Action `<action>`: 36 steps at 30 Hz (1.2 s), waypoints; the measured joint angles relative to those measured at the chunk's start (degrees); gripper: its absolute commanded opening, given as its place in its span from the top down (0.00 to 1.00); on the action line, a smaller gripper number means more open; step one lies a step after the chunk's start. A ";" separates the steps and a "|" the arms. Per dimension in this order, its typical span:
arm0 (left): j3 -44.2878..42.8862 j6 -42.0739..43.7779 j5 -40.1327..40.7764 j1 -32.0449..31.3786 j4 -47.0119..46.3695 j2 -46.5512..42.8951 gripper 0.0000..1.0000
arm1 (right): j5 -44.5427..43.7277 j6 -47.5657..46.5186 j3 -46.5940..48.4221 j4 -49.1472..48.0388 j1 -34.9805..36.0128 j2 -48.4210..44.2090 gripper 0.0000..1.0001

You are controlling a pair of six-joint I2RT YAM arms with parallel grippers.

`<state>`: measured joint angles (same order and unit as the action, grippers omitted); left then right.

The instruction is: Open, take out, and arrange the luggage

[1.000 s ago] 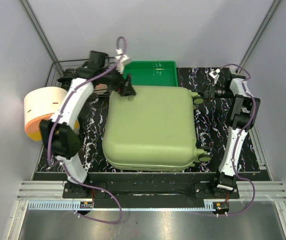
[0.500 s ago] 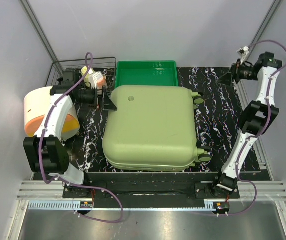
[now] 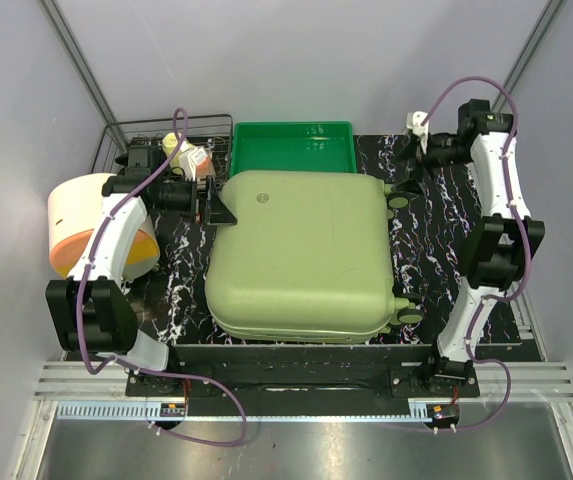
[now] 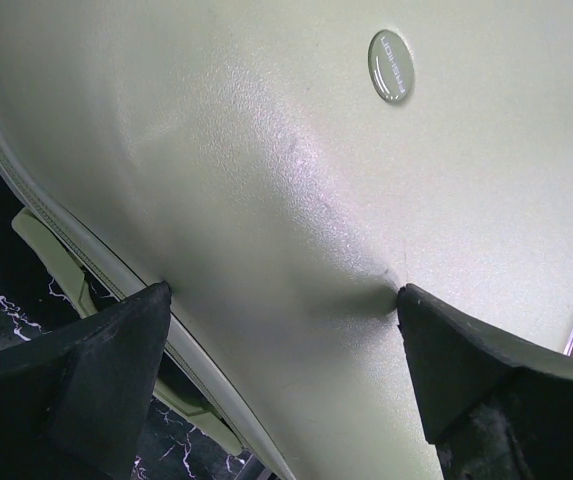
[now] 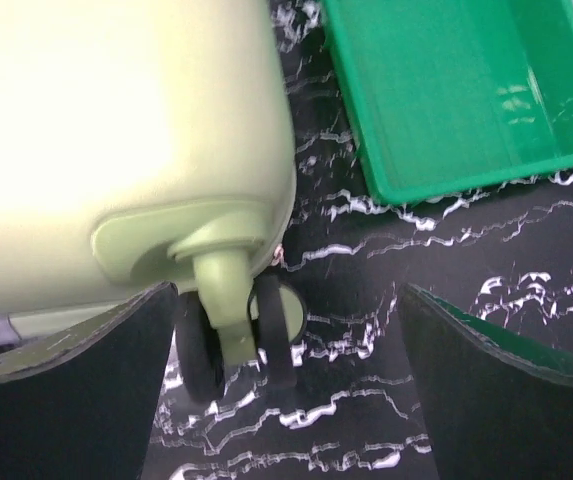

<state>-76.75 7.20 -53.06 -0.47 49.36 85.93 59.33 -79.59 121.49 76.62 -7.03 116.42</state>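
The luggage (image 3: 301,255), a pale olive-green hard-shell suitcase, lies flat and closed in the middle of the table. My left gripper (image 3: 216,205) is at its back left corner. In the left wrist view the gripper (image 4: 281,300) is open, its black fingertips (image 4: 96,370) resting against the shell (image 4: 296,150) on either side of the rounded corner, above the zip rim (image 4: 76,250). My right gripper (image 3: 408,180) is open at the back right wheel (image 3: 398,200). In the right wrist view the gripper (image 5: 286,300) stands over that wheel (image 5: 221,335), which sits close to the left finger.
A bright green shallow tray (image 3: 301,145) stands behind the suitcase and shows in the right wrist view (image 5: 466,90). A wire basket (image 3: 151,135) with small items is at the back left. An orange and white cylinder (image 3: 91,225) lies at the left. The marbled black mat (image 3: 436,250) covers the table.
My right arm has swung in from the back right corner to the suitcase's back right wheel. My left gripper dropped from the case's back edge to its back left corner and has stayed there.
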 measured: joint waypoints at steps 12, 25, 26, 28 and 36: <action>5.92 0.87 1.36 -0.55 -3.65 -7.34 0.05 | -9.46 -10.01 -6.99 0.74 2.54 -2.27 0.00; 18.08 -10.19 0.09 8.79 -2.05 -18.62 0.03 | -17.68 -13.14 -12.00 -1.66 8.72 -2.58 0.72; 18.86 -10.80 -0.07 9.07 -2.03 -19.45 0.04 | -17.94 -12.94 -13.00 -2.69 8.76 -3.37 0.84; 20.61 -12.33 -0.90 9.14 -2.73 -21.09 0.05 | -18.78 -13.51 -17.09 -5.25 8.74 -6.21 1.00; 20.06 -17.07 -3.06 1.25 -9.75 -17.40 0.28 | -23.12 -8.63 -35.19 -9.33 5.81 -21.46 1.00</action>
<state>-56.69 -9.87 -56.12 0.78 39.62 68.53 36.21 -88.23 86.30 67.29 -1.21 94.96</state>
